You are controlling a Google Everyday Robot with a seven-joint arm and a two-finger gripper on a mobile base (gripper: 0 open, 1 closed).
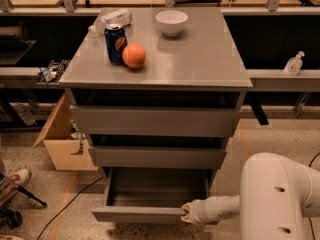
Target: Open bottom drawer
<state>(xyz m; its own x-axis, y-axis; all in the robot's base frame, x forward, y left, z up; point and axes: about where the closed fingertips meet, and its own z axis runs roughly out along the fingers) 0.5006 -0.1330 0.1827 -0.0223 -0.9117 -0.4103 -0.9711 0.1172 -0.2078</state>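
The bottom drawer (145, 196) of the grey cabinet stands pulled out toward me, showing its shallow grey box inside. Its grey front (137, 214) is the lowest and narrowest of the three. My gripper (187, 214) sits at the right end of that front, on its top edge. My white arm (272, 199) reaches in from the lower right. The middle drawer (157, 157) and the top drawer (152, 121) above it are pushed in.
On the cabinet top (200, 59) stand a white bowl (171, 22), a blue soda can (115, 43), an orange (133, 55) and a lying plastic bottle (111, 19). A cardboard box (62, 141) sits on the floor at left. A shoe (14, 180) shows at far left.
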